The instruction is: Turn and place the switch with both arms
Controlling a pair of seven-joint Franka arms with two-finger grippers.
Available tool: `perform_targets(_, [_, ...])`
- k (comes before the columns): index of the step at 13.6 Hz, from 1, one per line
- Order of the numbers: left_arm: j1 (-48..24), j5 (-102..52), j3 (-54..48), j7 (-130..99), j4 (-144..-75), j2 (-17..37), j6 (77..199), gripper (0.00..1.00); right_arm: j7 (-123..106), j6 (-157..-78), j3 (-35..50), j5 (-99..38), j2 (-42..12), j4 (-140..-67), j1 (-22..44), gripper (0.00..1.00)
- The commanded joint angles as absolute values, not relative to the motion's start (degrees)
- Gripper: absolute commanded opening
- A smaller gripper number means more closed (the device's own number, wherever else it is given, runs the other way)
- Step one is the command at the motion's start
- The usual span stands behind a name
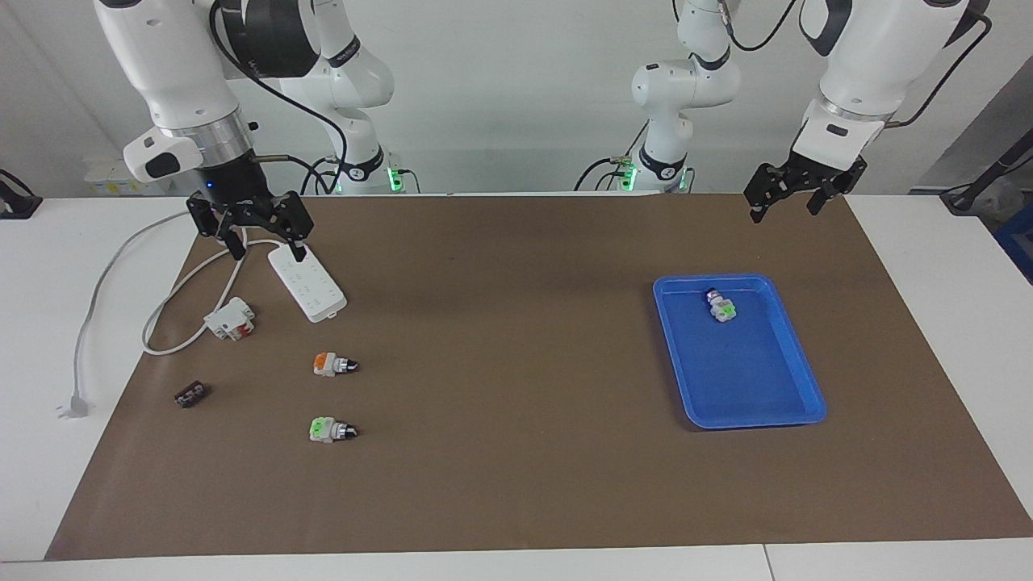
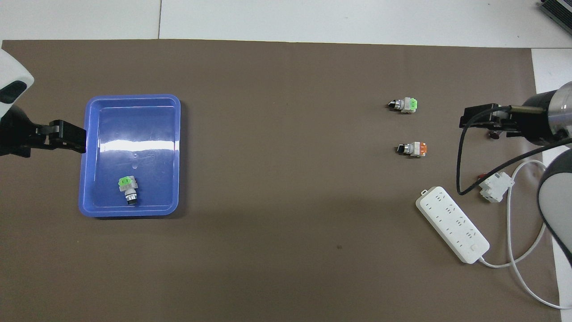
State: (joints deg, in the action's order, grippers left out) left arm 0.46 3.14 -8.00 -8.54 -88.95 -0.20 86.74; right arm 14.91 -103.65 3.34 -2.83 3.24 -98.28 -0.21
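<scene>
One switch (image 1: 721,306) (image 2: 127,188) with a green face lies on its side in the blue tray (image 1: 746,420) (image 2: 129,97), near the tray's robot-side rim. Two more switches lie on the brown mat toward the right arm's end: an orange-faced switch (image 1: 333,365) (image 2: 412,148), and farther from the robots a green-faced switch (image 1: 331,429) (image 2: 403,104). My left gripper (image 1: 787,206) (image 2: 77,137) hangs open and empty, raised beside the tray. My right gripper (image 1: 269,248) (image 2: 467,120) hangs open and empty, high over the mat.
A long white power strip (image 1: 308,282) (image 2: 452,225) lies near the right arm, with its cable looping to a plug (image 1: 73,406) off the mat. A white-and-red clip block (image 1: 230,319) (image 2: 495,187) and a small black part (image 1: 190,394) lie beside it.
</scene>
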Motion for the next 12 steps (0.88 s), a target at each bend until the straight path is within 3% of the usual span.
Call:
perform_targets(1, [0.3,4.0,-8.3,-7.0,-88.0,0.4,86.1,1.00,18.5,-99.9,-0.7,-1.4,4.6,-98.7,4.7,1.00])
perform_targets(6, [0.4,4.0,-8.3,-7.0,-88.2,0.4,87.7,1.00,17.9,-93.6,-3.3,-1.2,2.0,-92.2,6.9,1.00])
perform_targets(10, [0.4,4.0,-8.3,-6.9,-88.2,0.4,87.7,1.00,17.8,-93.5,-1.7,0.3,1.3,-92.6,5.9,1.00])
perform_targets(12, [0.4,4.0,-8.3,-6.9,-88.2,0.4,87.6,1.00,17.5,-93.9,2.0,0.3,1.8,-93.8,2.1,1.00])
